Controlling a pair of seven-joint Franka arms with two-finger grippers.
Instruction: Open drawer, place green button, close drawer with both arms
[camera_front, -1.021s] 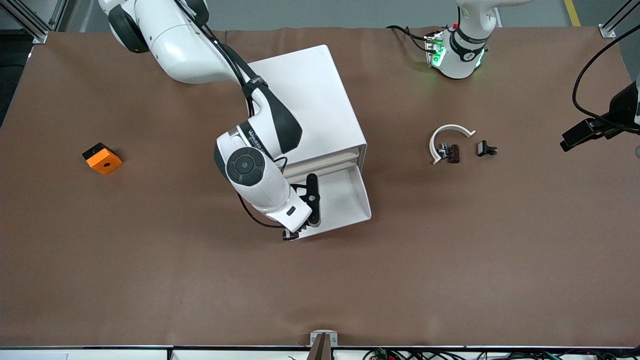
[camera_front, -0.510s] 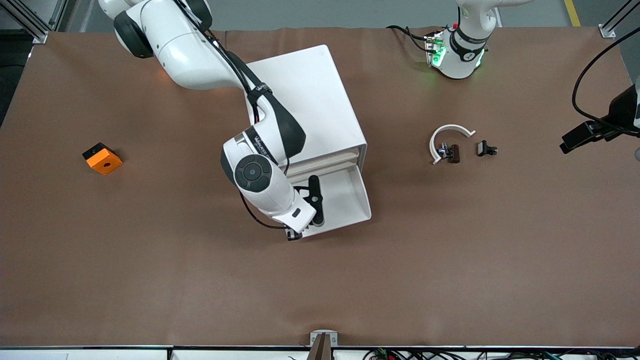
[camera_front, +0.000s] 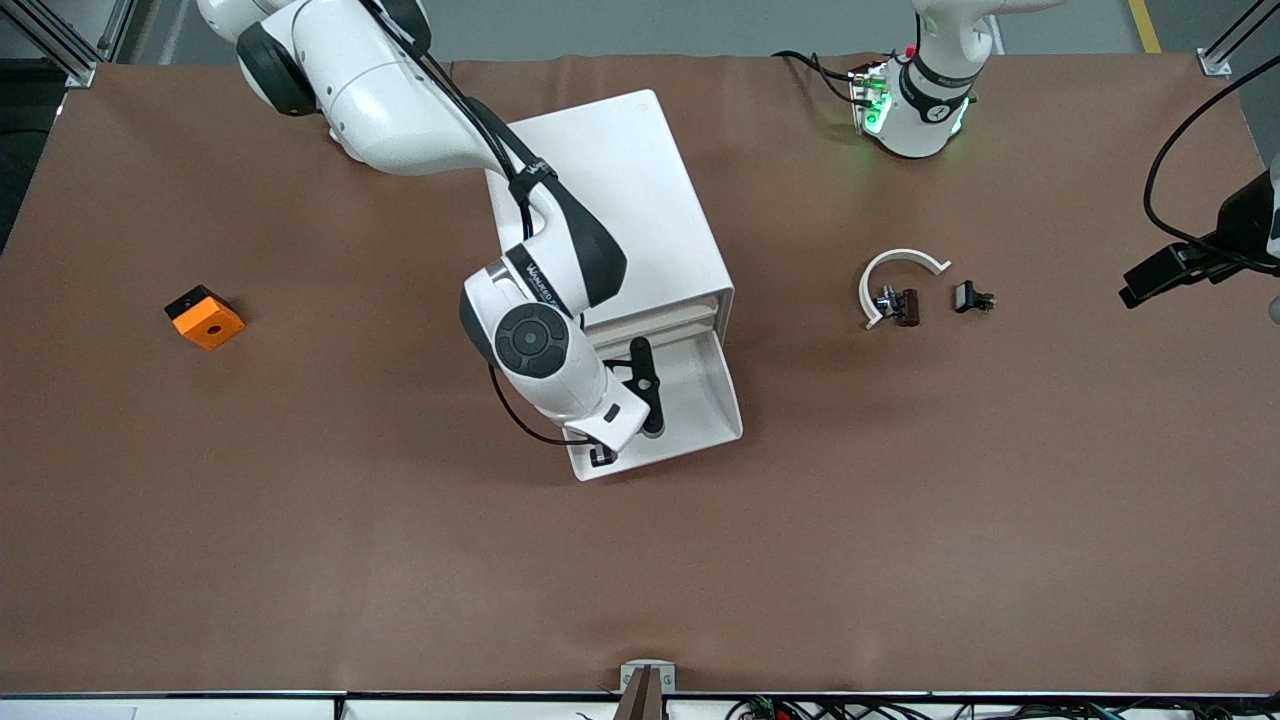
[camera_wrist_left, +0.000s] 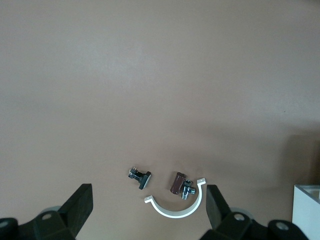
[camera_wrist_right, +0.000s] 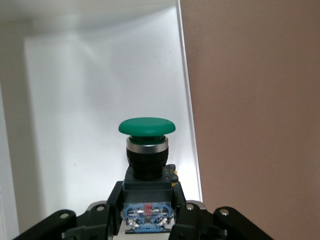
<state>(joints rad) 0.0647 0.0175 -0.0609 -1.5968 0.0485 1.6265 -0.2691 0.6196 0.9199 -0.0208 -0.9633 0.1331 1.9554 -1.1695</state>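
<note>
The white cabinet (camera_front: 620, 190) stands mid-table with its lowest drawer (camera_front: 700, 400) pulled out toward the front camera. My right gripper (camera_front: 645, 400) hangs over the open drawer, shut on the button. In the right wrist view the button (camera_wrist_right: 146, 145) shows its green cap and dark body clamped between the gripper (camera_wrist_right: 147, 215) fingers, over the drawer's white floor (camera_wrist_right: 75, 125) near a side rim. My left gripper (camera_wrist_left: 148, 196) is open and holds nothing. That arm waits high over the table's left-arm end (camera_front: 1170, 265).
An orange square block (camera_front: 204, 317) lies toward the right arm's end. A white curved piece (camera_front: 895, 275) and two small black clip pieces (camera_front: 905, 305) (camera_front: 972, 297) lie between the cabinet and the left arm's end; these also show in the left wrist view (camera_wrist_left: 175, 210).
My right arm has carried the button a little lower, still near the drawer's corner at the right arm's end. The left arm has not moved.
</note>
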